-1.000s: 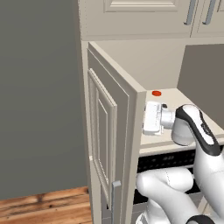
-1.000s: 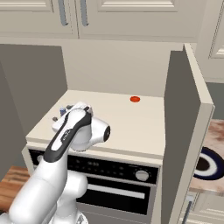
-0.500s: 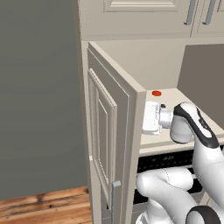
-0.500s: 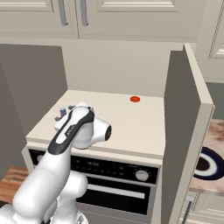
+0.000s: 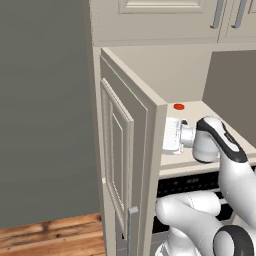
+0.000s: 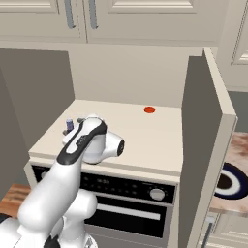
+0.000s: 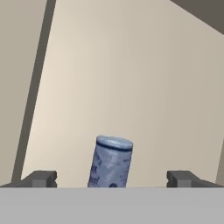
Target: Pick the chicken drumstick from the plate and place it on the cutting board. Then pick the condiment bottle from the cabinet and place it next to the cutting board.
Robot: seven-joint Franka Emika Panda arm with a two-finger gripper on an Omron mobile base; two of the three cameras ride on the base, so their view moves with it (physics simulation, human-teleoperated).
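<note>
A: Reaching into the cabinet [image 5: 131, 150], is the hand [image 7: 111, 178] lined up?

B: Yes. Its fingers stand wide apart, gripping nothing; the condiment bottle [image 7: 110, 162] stands upright on the shelf straight ahead, centred between them.

**Off-task items around the cabinet**

A small red disc [image 6: 149, 110] lies flat on the cream shelf surface, near the back wall. Below the shelf sits a dark oven panel [image 6: 131, 187] with a round knob [image 6: 157, 194]. Wooden floor [image 5: 45, 237] shows lower left.
</note>
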